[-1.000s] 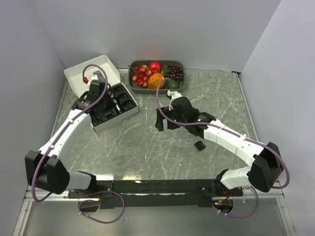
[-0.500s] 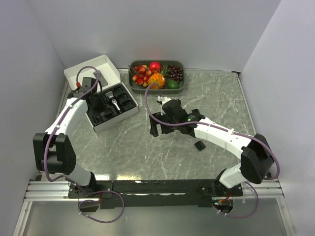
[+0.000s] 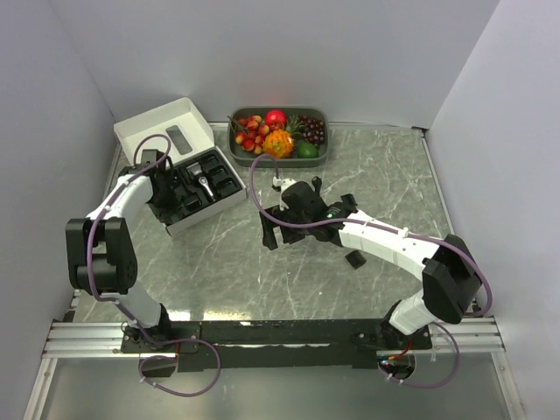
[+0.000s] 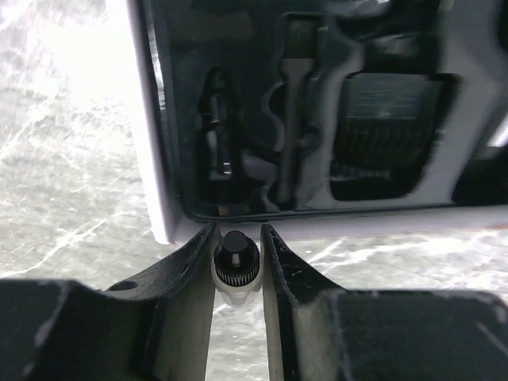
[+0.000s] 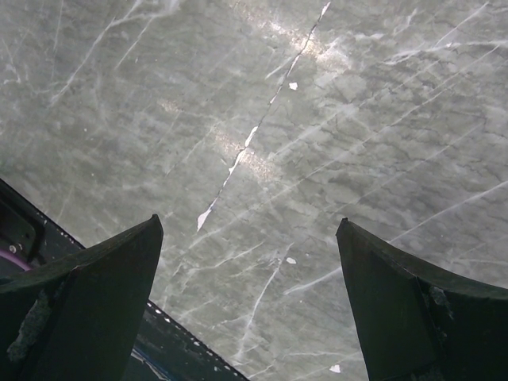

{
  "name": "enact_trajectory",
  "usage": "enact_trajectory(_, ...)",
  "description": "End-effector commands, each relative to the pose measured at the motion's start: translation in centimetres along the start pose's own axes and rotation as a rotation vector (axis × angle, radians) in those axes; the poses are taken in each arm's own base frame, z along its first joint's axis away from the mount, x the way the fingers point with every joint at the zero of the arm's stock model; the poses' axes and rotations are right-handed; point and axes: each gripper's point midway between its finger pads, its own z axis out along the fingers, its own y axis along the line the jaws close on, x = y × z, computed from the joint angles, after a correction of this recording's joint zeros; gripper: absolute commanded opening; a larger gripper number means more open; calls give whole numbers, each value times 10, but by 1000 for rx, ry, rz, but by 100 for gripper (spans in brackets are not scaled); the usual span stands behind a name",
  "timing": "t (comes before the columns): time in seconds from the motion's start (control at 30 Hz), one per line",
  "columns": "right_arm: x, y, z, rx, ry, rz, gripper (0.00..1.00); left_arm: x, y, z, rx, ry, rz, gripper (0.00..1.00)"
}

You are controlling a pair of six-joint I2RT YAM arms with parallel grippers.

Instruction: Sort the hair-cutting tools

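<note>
Nearest the arm bases, the small black piece (image 3: 355,259) lies on the marble table (image 3: 219,271) just where it lay a second ago, close under the right forearm. The right gripper (image 5: 248,226) has slid left and towards the bases, away from that piece. Its jaws are spread wide with nothing between them, only bare table below. To collect the piece it would probably have to back up, since its own forearm now crowds the spot. Further off, the left gripper (image 4: 237,236) has pulled back from over the middle of the white box (image 3: 153,131) to the box's left edge. Its fingers are closed on a small round black-capped piece (image 4: 236,255) with a ribbed pale collar, held over the box's near left corner. That piece is therefore not in any slot, though whether it is on its way in or out I cannot tell. The black insert (image 4: 262,202) already holds the clipper (image 3: 203,182) and several dark parts, so a free slot must be found. Farthest back sits the fruit tray (image 3: 273,161), well apart from both grippers.
</note>
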Motion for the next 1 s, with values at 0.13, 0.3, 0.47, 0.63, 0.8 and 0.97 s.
enact_trajectory(0.13,-20,12,0,-35,-55,-16,100,-6,13,-2,-16,-10,9,34)
enact_trajectory(0.3,-18,13,1,-32,-49,-19,99,-7,15,1,-27,0,15,34)
enact_trajectory(0.47,-17,11,2,-24,-44,-20,99,-6,19,10,-45,9,19,36)
enact_trajectory(0.63,-17,12,3,-21,-45,-24,100,-12,29,17,-71,9,13,37)
enact_trajectory(0.8,-16,12,3,-22,-43,-25,99,-19,33,20,-82,-1,0,37)
enact_trajectory(0.97,-16,12,3,-17,-45,-32,100,-24,32,18,-80,-18,-3,36)
